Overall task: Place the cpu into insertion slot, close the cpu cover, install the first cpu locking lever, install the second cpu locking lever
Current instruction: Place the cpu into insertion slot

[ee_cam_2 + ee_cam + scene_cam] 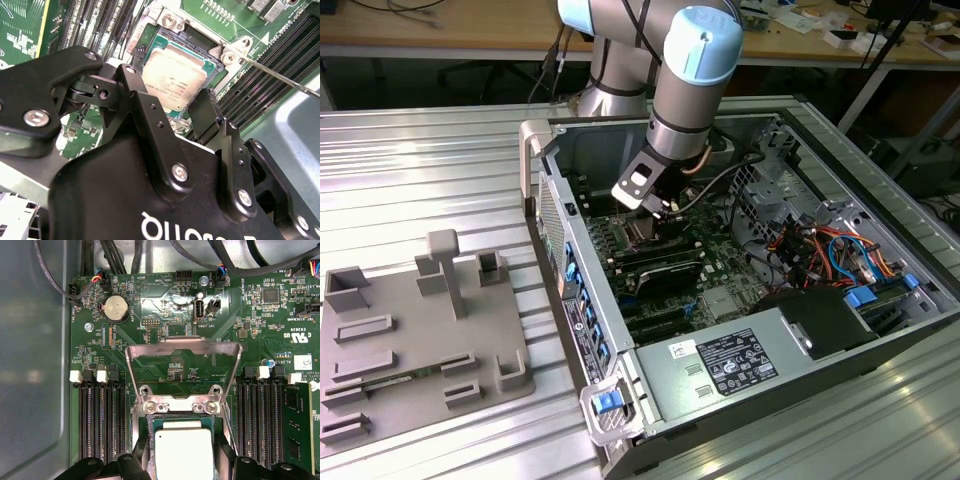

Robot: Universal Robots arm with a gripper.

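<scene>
While I watch from afar, the arm (685, 100) reaches down into the open computer case (575, 275), which lies on the ribbed metal surface (420, 170), and the gripper (655, 205) hangs right over the socket (161, 41) on the green board (150, 300). The chip (184, 452) lies flat inside the socket, pale silver face up. The jaws look released to me: in both wrist views one black finger (140, 460) stands on each side of the chip, just beside its edges, with a dark strip of socket showing between. The cover (182, 345) is swung up on its hinge at one edge of the socket, and I see the board through its cut-out centre. Long black memory slots (100, 420) run on both sides of the socket. On the exterior view's left, a grey tray (420, 340) of holders sits on the surface, well apart from the case.
</scene>
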